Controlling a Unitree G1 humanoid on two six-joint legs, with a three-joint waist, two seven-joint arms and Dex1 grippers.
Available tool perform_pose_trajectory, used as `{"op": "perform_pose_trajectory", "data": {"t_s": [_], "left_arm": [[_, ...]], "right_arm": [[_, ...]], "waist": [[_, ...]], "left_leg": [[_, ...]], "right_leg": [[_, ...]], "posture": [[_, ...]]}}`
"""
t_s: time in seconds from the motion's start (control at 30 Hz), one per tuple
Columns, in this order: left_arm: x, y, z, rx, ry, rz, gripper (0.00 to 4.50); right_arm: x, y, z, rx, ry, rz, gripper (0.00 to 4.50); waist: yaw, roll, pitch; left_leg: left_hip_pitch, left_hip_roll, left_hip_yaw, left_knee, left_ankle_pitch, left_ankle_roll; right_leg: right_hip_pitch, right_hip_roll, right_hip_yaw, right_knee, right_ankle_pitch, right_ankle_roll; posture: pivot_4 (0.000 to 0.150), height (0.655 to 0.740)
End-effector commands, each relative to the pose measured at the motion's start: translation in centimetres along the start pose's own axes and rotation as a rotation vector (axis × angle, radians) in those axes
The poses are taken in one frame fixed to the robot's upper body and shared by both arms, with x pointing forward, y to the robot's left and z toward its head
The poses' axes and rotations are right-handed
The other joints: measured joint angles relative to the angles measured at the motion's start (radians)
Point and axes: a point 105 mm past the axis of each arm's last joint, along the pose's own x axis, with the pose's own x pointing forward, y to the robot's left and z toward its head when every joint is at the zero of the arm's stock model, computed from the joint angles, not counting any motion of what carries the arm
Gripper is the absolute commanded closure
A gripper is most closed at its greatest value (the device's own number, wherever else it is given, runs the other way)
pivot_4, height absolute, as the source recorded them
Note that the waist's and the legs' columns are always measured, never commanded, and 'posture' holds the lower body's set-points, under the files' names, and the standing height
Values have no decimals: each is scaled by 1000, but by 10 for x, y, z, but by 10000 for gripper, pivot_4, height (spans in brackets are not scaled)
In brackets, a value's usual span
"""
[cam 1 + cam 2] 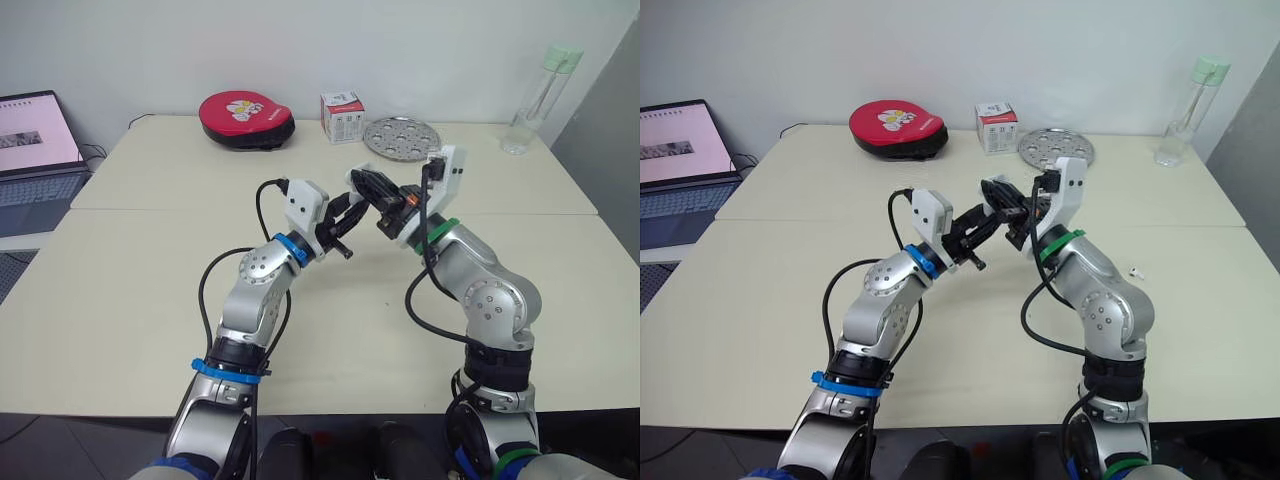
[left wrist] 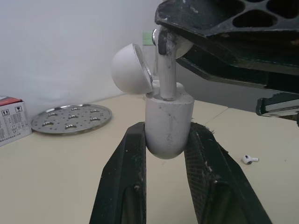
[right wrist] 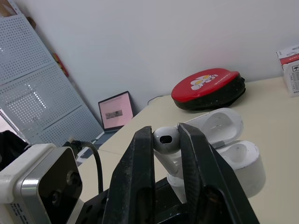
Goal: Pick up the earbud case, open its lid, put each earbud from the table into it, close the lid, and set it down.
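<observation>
Laptop (image 1: 35,150), red pouch (image 1: 246,118), box (image 1: 342,116), bottle (image 1: 540,95)

Cream table (image 1: 130,280) with red pouch (image 1: 246,118), small box (image 1: 342,116), perforated metal disc (image 1: 400,137), bottle (image 1: 537,100), loose earbud (image 2: 250,159)

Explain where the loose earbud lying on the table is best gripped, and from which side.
Probably by its rounded head, from straight above, jaws closing across it. The loose earbud lies flat on the table with its stem sideways, so no part stands up for a side approach, and the head is its thickest part.

Open white case (image 2: 168,126), earbud (image 2: 165,74) stem inside; second earbud (image 2: 250,159) lies apart.
</observation>
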Motion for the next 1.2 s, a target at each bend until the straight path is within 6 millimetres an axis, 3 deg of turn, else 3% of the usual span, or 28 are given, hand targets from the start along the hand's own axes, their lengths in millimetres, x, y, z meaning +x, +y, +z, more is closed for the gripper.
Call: {"op": "perform_pose_trajectory", "data": {"t_s": [0.03, 0.4, 0.57, 0.77, 0.87, 0.93, 1.07, 1.2], "left_arm": [[3, -5, 28, 49, -92, -18, 37283], [2, -2, 30, 50, -93, -11, 37283], [2, -2, 30, 50, -93, -11, 37283], [0, -1, 26, 46, -79, -9, 37283], [-5, 4, 20, 52, -56, 0, 37283], [-9, 7, 18, 58, -42, 3, 37283], [-15, 9, 16, 63, -30, 5, 37283], [-18, 10, 14, 66, -23, 18, 37283]], "right_arm": [[0, -1, -3, -8, 6, -8, 41252], [0, -6, -10, -18, 28, -34, 41252], [-1, -6, -6, 12, 6, -33, 24690], [-11, -11, 30, 149, -131, 4, 24690], [-27, -29, 69, 159, -182, 23, 24690], [-38, -51, 80, 53, -124, -35, 24690], [-74, -115, 62, -414, 220, -178, 24690], [-123, -177, 30, -561, 521, -241, 24690]], "waist": [[0, 0, 0], [-1, 0, 0], [-1, 0, 0], [2, 0, 0], [2, 0, 0], [2, 0, 0], [4, 0, 0], [0, -1, 1]], "left_leg": [[0, 0, 0, 0, 0, 0], [0, 0, 0, 0, 0, 0], [0, 0, 0, 0, 0, 0], [0, 0, 0, 0, 0, 0], [-1, 0, 0, 0, 0, 0], [-1, 0, 0, 0, 0, 0], [0, -1, 0, -2, -1, 1], [0, -1, 2, -2, -1, 2]], "right_leg": [[0, 0, 0, 0, 0, 0], [0, 0, 0, 0, 0, 0], [0, 0, 0, 0, 0, 0], [0, 0, 0, -1, 0, 0], [0, 0, 0, -1, 0, 0], [0, 0, 0, -2, 0, 0], [1, 0, 0, -4, 0, 0], [0, 0, 2, -5, -2, 3]], "posture": [[1500, 7400], [1500, 7400], [1500, 7400], [1500, 7400], [1500, 7400], [1500, 7400], [1500, 7400], [1500, 7400]]}}
